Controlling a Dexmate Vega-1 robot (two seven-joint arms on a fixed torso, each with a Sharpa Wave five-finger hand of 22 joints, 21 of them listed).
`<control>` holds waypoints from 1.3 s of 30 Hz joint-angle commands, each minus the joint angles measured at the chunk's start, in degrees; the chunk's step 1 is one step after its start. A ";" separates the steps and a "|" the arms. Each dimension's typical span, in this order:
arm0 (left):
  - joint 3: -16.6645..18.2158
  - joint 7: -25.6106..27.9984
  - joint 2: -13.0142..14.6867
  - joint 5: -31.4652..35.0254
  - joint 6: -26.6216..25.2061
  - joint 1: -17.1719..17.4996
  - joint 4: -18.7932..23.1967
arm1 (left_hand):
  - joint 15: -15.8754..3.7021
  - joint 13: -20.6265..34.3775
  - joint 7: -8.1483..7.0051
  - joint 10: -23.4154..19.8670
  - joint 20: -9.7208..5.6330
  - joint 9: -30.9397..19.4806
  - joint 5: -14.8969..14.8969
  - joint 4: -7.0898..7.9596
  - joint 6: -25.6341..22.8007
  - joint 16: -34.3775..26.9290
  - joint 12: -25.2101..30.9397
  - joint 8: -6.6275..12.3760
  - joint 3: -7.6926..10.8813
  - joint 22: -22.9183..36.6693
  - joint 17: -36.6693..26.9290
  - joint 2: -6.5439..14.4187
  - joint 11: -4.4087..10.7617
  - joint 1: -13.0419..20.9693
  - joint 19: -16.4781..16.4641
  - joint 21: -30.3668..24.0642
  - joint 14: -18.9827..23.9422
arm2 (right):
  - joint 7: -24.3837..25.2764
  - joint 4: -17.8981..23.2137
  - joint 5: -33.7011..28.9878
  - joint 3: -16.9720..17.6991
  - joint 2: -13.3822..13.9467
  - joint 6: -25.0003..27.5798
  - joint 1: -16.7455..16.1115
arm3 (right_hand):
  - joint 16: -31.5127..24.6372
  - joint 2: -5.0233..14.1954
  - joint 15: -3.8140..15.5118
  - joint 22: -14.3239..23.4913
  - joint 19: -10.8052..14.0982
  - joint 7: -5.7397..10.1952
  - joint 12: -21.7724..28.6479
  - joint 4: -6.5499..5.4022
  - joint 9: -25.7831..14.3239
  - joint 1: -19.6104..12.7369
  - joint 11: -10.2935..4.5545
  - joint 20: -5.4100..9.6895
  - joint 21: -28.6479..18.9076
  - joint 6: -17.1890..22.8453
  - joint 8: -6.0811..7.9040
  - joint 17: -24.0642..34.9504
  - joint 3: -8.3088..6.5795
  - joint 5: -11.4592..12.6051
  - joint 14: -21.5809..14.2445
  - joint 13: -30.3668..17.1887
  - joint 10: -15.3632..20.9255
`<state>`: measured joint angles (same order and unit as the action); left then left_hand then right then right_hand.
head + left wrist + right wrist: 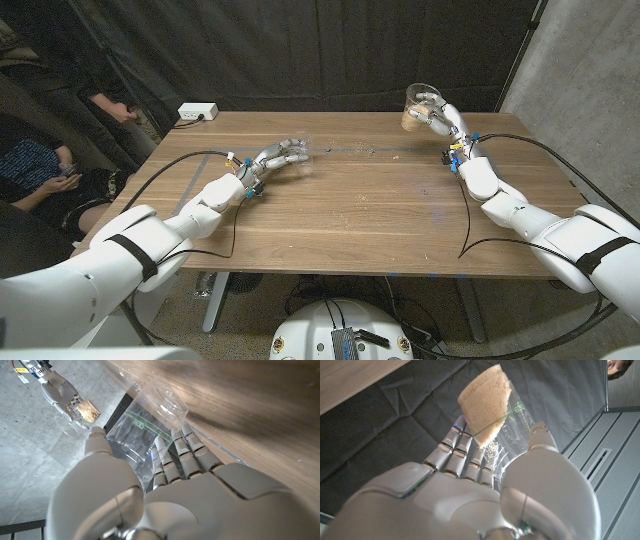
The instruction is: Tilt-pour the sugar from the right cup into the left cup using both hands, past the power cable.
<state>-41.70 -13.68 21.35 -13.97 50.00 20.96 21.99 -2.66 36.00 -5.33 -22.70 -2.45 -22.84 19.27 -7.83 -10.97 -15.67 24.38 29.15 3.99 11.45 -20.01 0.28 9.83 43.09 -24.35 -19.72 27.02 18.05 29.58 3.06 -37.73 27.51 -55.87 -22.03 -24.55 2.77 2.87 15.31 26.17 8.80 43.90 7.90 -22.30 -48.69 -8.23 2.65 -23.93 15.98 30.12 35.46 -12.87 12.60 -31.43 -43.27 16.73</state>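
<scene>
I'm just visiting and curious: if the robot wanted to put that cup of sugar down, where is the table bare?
The widest bare wood lies between the left hand, open around an empty clear cup, and the right hand, holding the sugar cup raised. It is tighter near each forearm, where black cables trail, and by the white power strip at the far left corner.

We see the worktop (350, 210) evenly lit against dark curtains, while near surfaces blur softly in both wrist views.

A wooden table (350, 220) carries a white power strip (197, 113) at its far-left corner.
</scene>
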 commanded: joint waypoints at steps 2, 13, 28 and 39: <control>1.56 1.67 3.49 1.66 4.37 2.26 8.44 | -7.74 0.12 0.13 -0.61 -1.07 0.01 -0.20 0.49 -0.61 0.18 0.48 0.43 0.00 0.16 -0.23 0.24 -0.02 0.41 -0.78 -0.33 0.82 | -7.60 11.90 5.81 4.66 2.80 5.47 -4.96 | 0.15 0.64 10.50 0.12 0.26 -0.23 0.07 -0.02 0.05 -0.26 0.44 7.47 -0.33 0.15 0.48 0.12 0.03 -0.12 -0.78 0.02 0.65; 5.80 2.85 9.35 -0.07 -7.69 9.22 27.39 | -7.88 0.18 0.34 -0.69 -1.72 0.17 -0.63 0.74 -0.96 0.37 0.66 0.58 -0.15 0.14 -0.39 0.48 0.03 0.44 -0.95 -0.38 1.24 | -10.86 25.68 8.26 8.57 6.29 14.31 -10.84 | 0.13 0.86 10.53 0.11 0.75 -0.28 0.11 -0.14 0.13 -0.13 0.37 7.29 -0.65 0.51 0.59 0.29 0.09 -0.21 -1.55 0.34 1.43; 9.44 2.68 10.30 -2.41 -11.79 12.07 33.66 | -7.71 0.25 0.37 -0.76 -1.70 0.40 -1.21 0.99 -1.07 0.83 0.88 0.63 -0.42 0.12 -0.60 0.64 0.00 0.51 -1.08 -0.42 1.47 | -11.22 32.73 8.50 11.52 6.77 19.41 -13.74 | 0.24 0.86 10.53 0.08 0.81 -0.17 0.19 -0.09 0.23 -0.16 0.23 7.27 -0.80 0.99 0.72 0.44 0.17 -0.31 -2.09 0.40 1.93; 10.96 3.54 9.09 -3.87 -13.04 12.77 35.22 | -8.05 0.15 0.41 -2.01 -1.66 0.57 -1.73 1.13 -2.59 0.81 1.47 1.29 -0.70 0.11 -0.76 0.70 -0.07 0.68 -1.71 -0.65 2.98 | -11.89 34.55 9.53 12.78 6.76 21.46 -14.30 | 0.30 0.97 10.54 0.06 0.88 -0.06 0.24 -0.10 0.29 -0.13 0.13 7.17 -0.99 1.74 1.01 0.63 0.24 -0.40 -2.87 1.02 3.32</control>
<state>-32.28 -10.57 30.83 -16.60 39.16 32.63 54.53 -2.96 35.95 -4.81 -24.44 -2.64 -22.31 17.77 -6.86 -13.12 -15.01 25.46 30.17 3.50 11.46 -20.63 0.64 9.92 43.45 -25.59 -19.95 29.39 6.81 61.40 11.65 -26.44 34.03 -36.93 -35.21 -24.48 3.29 3.07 15.30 26.70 8.82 43.91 7.90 -22.01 -48.58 -8.11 2.78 -24.59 16.82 30.74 35.96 -12.87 12.40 -33.68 -42.34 19.08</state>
